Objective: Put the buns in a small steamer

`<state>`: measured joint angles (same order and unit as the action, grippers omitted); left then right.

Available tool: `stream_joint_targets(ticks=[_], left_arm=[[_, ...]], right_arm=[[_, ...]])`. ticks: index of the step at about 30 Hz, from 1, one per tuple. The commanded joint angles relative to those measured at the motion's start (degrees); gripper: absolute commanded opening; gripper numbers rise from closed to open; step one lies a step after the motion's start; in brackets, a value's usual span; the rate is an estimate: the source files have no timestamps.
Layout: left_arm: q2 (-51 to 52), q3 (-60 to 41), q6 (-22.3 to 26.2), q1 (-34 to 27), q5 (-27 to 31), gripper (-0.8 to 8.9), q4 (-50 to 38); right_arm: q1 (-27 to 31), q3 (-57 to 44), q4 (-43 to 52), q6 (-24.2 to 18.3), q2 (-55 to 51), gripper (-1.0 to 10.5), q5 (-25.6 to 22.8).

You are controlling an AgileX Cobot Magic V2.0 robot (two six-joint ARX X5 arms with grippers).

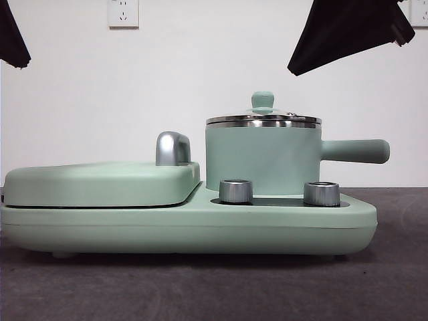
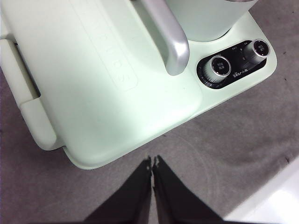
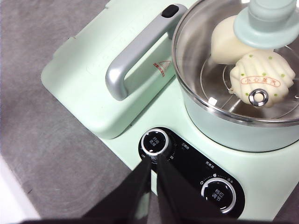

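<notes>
Both arms hang raised; the left pincer [image 2: 153,162] and the right pincer [image 3: 153,160] have jaws pressed together, holding nothing.

A: My front camera sits low, near table height, looking level and close at the appliance's knob side, the steamer [image 1: 263,155] toward 3 o'clock.

B: And my wrist cameras?

A: Both look steeply down from above. Left frames the griddle lid [image 2: 93,88]; right sits nearer, over the steamer. All three share the two knobs [image 3: 156,142].
</notes>
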<state>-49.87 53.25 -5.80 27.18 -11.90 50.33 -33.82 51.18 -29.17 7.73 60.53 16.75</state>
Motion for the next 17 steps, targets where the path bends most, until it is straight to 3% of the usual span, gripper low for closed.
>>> stream_joint_targets(ticks=[1, 3, 6, 17], left_arm=[[-0.3, 0.7, -0.3, 0.2, 0.1, 0.07, -0.6], [0.1, 0.6, 4.6, -0.3, 0.4, 0.07, -0.6], [2.3, -2.3, 6.8, -2.5, 0.3, 0.07, -4.7], [24.6, -29.9, 3.0, -16.9, 0.3, 0.07, -37.5]], right_arm=[[-0.5, 1.0, 0.5, -0.4, 0.4, 0.2, 0.1], [-0.5, 1.0, 0.6, -0.4, 0.4, 0.2, 0.1], [-0.5, 1.0, 0.6, -0.4, 0.4, 0.2, 0.1], [-0.5, 1.0, 0.6, -0.4, 0.4, 0.2, 0.1]])
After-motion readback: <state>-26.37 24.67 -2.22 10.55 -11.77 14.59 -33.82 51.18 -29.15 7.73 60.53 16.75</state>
